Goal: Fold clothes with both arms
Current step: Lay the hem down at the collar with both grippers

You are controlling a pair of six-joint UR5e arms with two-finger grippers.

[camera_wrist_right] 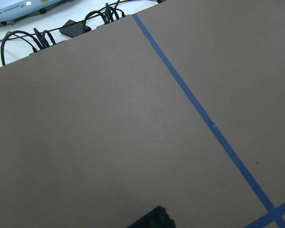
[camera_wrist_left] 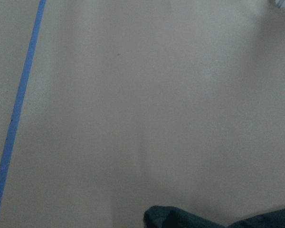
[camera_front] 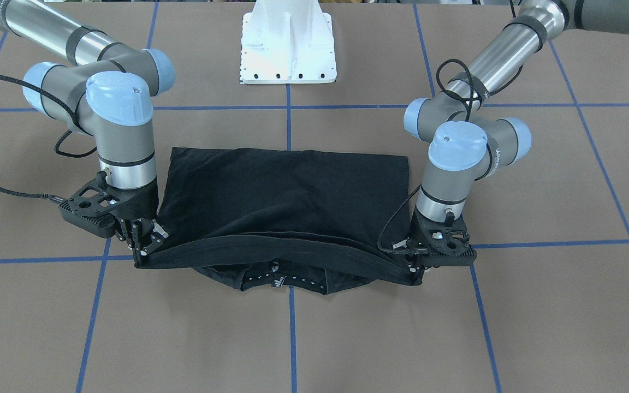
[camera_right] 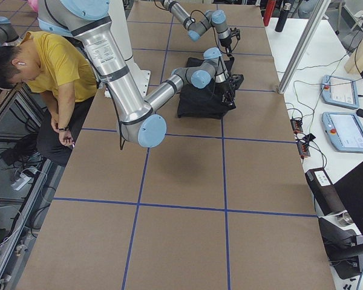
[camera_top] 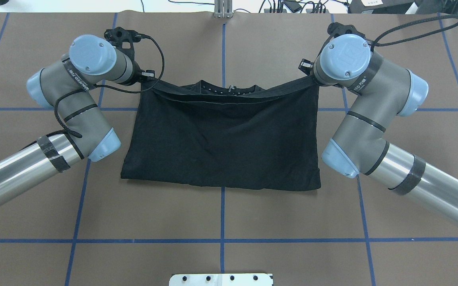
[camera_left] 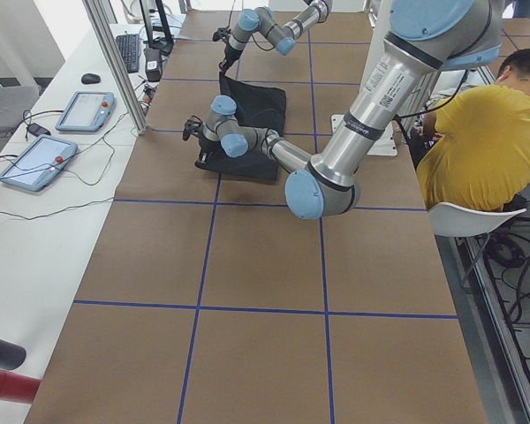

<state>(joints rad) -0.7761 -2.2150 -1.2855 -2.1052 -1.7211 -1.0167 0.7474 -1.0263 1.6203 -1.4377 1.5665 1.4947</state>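
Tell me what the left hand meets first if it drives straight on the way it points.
The left hand points straight down, shut on a corner of the black T-shirt. Beyond that fabric, it would probably meet the brown table next; the gap beneath it is hard to judge.

The table point(camera_front: 538, 327) is brown and flat. Thin blue lines point(camera_front: 292, 338) cross it and make big squares. A black shirt point(camera_front: 287, 191) lies near the middle, folded over, mostly flat on the top. One long edge is lifted up. A white base point(camera_front: 287, 49) stands on the table near the shirt, not touching it.
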